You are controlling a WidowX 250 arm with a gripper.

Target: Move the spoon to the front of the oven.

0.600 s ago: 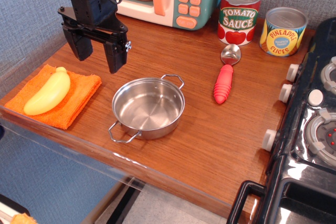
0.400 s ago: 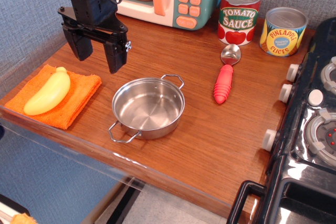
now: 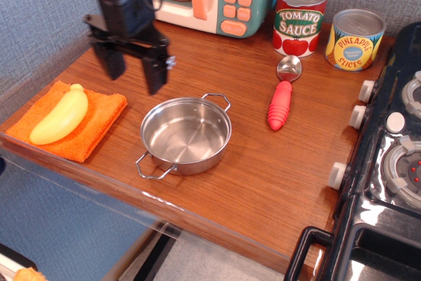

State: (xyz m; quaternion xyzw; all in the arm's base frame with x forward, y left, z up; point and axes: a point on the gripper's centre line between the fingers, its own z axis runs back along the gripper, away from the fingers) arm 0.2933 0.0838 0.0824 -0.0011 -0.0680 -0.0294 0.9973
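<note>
Bare wood between pot (image 3: 186, 135) and spoon (image 3: 281, 97); tomato can (image 3: 300, 18) crowds the spoon's far end.

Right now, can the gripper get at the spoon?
Probably yes. The gripper hangs open left of the pot; the spoon lies alone on bare wood, clear of the tomato sauce can.

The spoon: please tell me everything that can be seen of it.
The spoon is a small toy with a round, shiny silver bowl and a thick, ribbed red handle that looks like plastic. It lies flat on the wooden table, bowl toward the back, handle toward the front edge. It sits just in front of the tomato sauce can, to the right of the pot, apart from both. Only the table touches it; the gripper is far to its left.
</note>
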